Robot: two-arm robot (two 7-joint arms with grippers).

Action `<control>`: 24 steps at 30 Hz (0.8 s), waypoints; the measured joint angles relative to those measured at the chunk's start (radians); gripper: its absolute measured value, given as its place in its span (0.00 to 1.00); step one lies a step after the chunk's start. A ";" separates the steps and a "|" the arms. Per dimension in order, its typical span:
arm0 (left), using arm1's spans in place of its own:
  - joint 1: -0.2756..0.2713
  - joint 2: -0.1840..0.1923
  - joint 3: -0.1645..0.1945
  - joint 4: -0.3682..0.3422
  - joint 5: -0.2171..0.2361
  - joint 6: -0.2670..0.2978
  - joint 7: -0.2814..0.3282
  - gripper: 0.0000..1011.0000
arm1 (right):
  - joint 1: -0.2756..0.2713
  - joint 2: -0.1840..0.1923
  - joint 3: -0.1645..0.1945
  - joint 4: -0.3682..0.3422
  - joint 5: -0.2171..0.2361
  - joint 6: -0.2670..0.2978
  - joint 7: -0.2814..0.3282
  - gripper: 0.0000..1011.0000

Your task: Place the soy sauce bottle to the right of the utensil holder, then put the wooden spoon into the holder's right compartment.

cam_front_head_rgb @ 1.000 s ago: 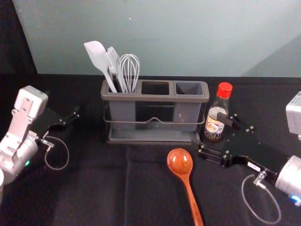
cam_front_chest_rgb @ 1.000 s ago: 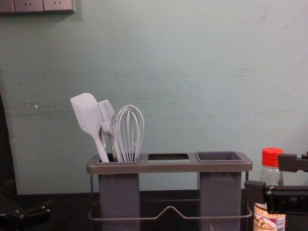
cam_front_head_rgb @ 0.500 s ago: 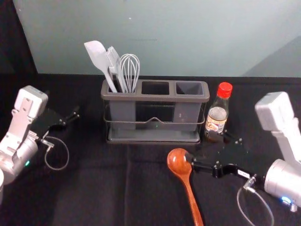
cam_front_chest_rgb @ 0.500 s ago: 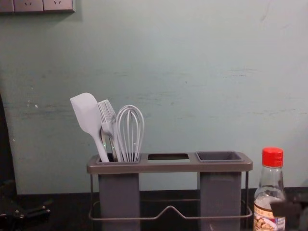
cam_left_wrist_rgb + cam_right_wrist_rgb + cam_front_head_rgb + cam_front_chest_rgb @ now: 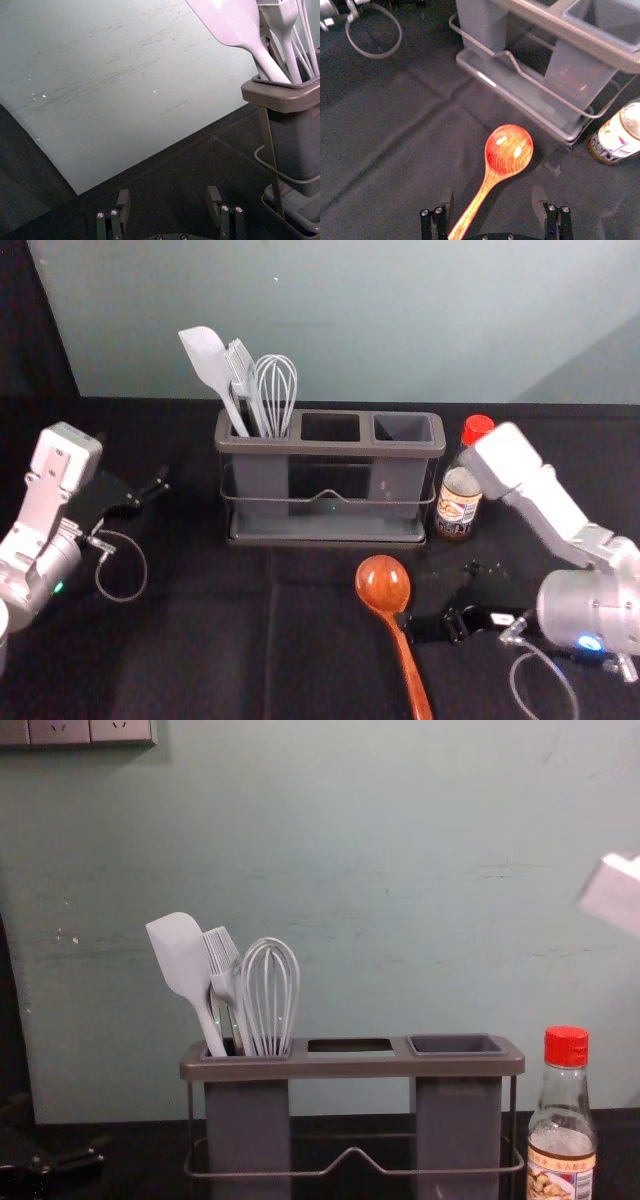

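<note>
In the head view my right gripper [image 5: 438,594] is low at the right of the wooden spoon [image 5: 383,584], one fingertip near its neck. The right wrist view shows the right gripper [image 5: 493,196] open, with the spoon [image 5: 509,150] lying on the cloth and its handle running between the fingers, untouched as far as I can see. The soy sauce bottle [image 5: 458,502] stands upright just right of the utensil holder [image 5: 330,448], whose right compartment [image 5: 402,427] is empty. My left gripper [image 5: 150,492] is parked at the left; the left wrist view shows the left gripper [image 5: 169,197] open.
A spatula [image 5: 180,955], a brush [image 5: 222,960] and a whisk [image 5: 270,990] stand in the holder's left compartment. The wall [image 5: 400,320] rises behind the table [image 5: 200,640]. My right forearm's white housing partly covers the bottle in the head view.
My right gripper has left the bottle, which stays standing, and moved toward the front beside the spoon; it has gone out of the chest view. The left arm is still.
</note>
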 joint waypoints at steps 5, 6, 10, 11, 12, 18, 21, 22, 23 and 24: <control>0.000 0.000 0.000 0.000 0.000 0.000 0.000 0.99 | 0.057 -0.006 -0.054 0.021 -0.035 0.059 0.013 0.99; 0.000 0.000 0.000 0.000 0.000 0.000 0.000 0.99 | 0.073 -0.010 -0.070 0.033 -0.044 0.069 0.018 0.99; 0.000 0.000 0.000 0.000 0.000 0.000 0.000 0.99 | 0.101 -0.025 -0.091 0.067 -0.057 0.079 0.032 0.99; 0.000 0.000 0.000 0.000 0.000 0.000 0.000 0.99 | 0.107 -0.029 -0.094 0.077 -0.059 0.081 0.034 0.99; 0.000 0.000 0.000 0.000 0.000 0.000 0.000 0.99 | 0.116 -0.038 -0.100 0.095 -0.063 0.082 0.039 0.99; 0.000 0.000 0.000 0.000 0.000 0.000 0.000 0.99 | 0.158 -0.069 -0.130 0.162 -0.087 0.092 0.052 0.99; 0.000 0.000 0.000 0.000 0.000 0.000 0.000 0.99 | 0.171 -0.080 -0.140 0.184 -0.095 0.092 0.057 0.99; 0.000 0.000 0.000 0.000 0.000 0.000 0.000 0.99 | 0.179 -0.087 -0.145 0.197 -0.101 0.092 0.061 0.99; 0.000 0.000 0.000 0.000 0.000 0.000 0.000 0.99 | 0.183 -0.091 -0.148 0.204 -0.103 0.092 0.062 0.99; 0.000 0.000 0.000 0.000 0.000 0.000 0.000 0.99 | 0.188 -0.094 -0.150 0.211 -0.105 0.092 0.064 0.99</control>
